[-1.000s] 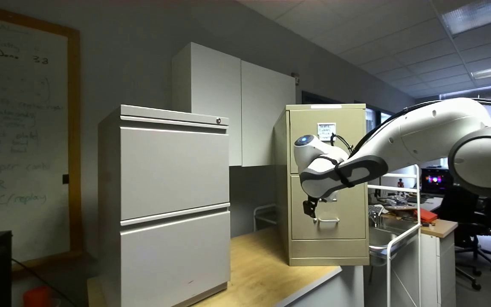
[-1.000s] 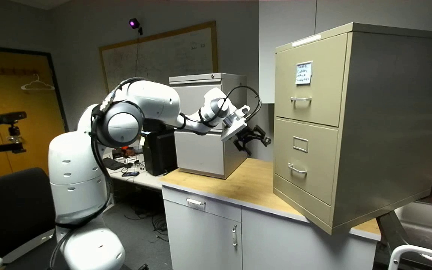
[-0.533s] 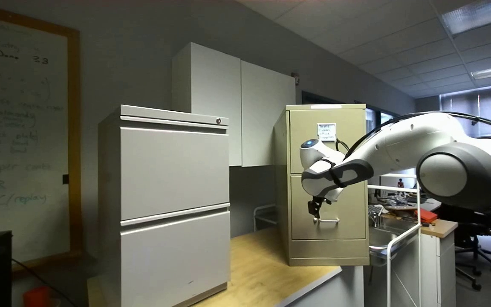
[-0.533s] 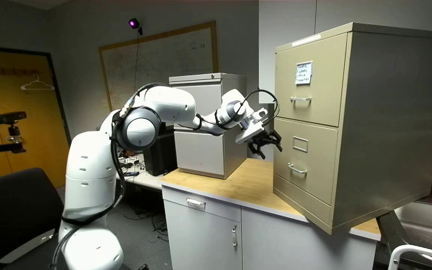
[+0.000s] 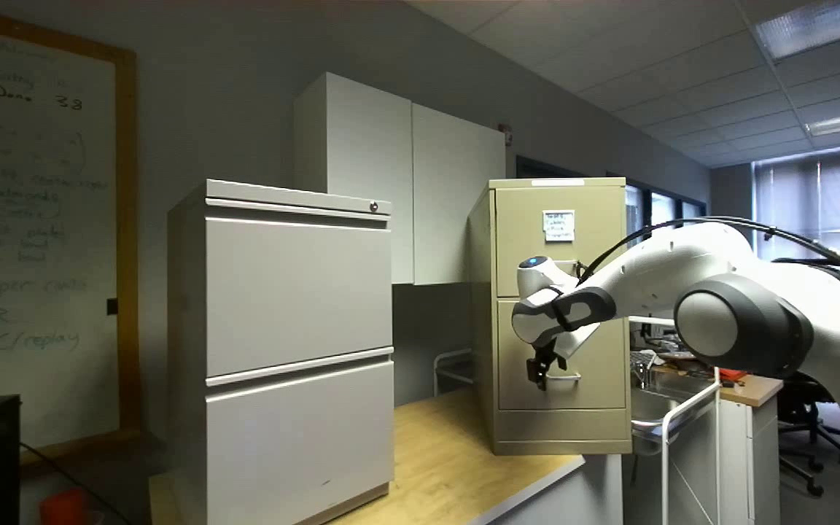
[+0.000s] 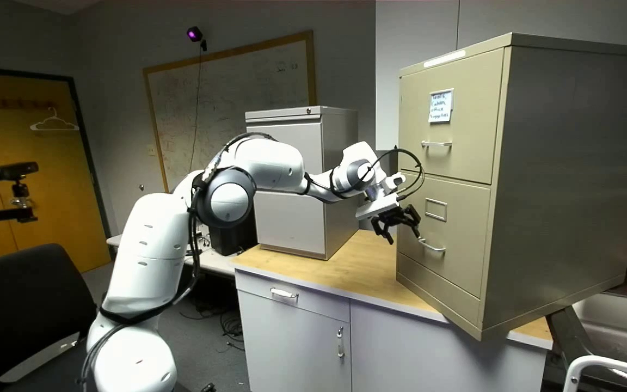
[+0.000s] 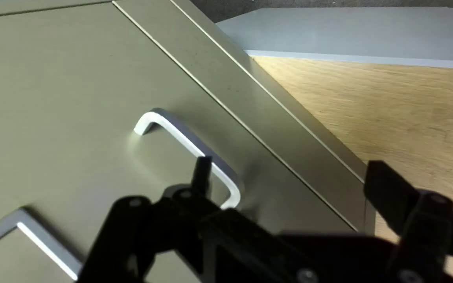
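In an exterior view: gripper sits in front of the tan filing cabinet, near the lower handle on that cabinet's face. In an exterior view: grey cabinet stands apart from the filing cabinet, wooden countertop between. Wrist view: fingers released, spread wide; 1 overlaps the handle against the filing cabinet, contact cannot be told.

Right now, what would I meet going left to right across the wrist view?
Metal label frame → lower drawer's handle → wooden countertop.
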Controlling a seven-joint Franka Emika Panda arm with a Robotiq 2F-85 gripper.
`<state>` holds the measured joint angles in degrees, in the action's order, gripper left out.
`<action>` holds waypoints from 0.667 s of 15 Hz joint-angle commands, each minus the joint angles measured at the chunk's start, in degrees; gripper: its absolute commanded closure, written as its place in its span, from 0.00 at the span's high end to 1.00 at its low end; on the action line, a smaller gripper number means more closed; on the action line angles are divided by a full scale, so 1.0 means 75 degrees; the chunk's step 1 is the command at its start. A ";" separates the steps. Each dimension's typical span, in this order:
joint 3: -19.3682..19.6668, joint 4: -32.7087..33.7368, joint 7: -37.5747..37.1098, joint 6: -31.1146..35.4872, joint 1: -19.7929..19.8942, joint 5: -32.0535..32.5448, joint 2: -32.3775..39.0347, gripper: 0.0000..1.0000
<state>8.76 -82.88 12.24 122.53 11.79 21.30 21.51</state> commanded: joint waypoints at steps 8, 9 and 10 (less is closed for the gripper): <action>-0.0014 0.2062 0.0678 -0.0598 0.0279 -0.0683 0.1460 1.00; -0.0016 0.2166 0.0707 -0.0642 0.0288 -0.0684 0.1550 1.00; -0.0020 0.2251 0.0731 -0.0664 0.0301 -0.0687 0.1648 1.00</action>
<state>8.76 -71.39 15.13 120.00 13.43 17.44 30.50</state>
